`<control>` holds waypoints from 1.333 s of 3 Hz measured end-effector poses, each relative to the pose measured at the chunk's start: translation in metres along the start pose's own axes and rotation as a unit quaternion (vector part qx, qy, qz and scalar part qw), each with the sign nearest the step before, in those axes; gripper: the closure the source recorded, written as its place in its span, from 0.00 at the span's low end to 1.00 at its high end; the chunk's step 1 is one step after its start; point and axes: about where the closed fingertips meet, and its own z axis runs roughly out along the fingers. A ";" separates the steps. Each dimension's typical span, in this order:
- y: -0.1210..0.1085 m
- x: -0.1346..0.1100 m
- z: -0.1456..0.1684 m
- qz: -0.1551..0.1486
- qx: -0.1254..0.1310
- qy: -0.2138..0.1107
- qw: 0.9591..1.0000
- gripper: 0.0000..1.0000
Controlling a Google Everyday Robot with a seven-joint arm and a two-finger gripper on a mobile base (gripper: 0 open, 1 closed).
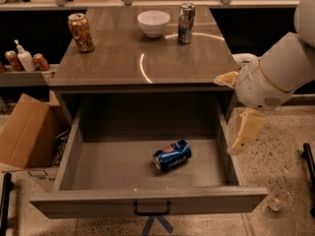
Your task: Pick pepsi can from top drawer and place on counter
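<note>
We note the blue can (172, 155) lying on its side in the open drawer (147, 201), right of centre. The tool (244, 131) hangs just right of the drawer, below the desk (123, 63) edge. It is open.

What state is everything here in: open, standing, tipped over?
top drawer: pulled open.
pepsi can: lying on its side in top drawer.
orange-gold can: upright on counter.
silver-blue can: upright on counter.
bowl: upright on counter.
gripper: by top drawer's right wall, apart from pepsi can.
</note>
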 end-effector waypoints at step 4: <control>0.012 0.027 0.086 -0.021 -0.056 -0.017 0.998 0.00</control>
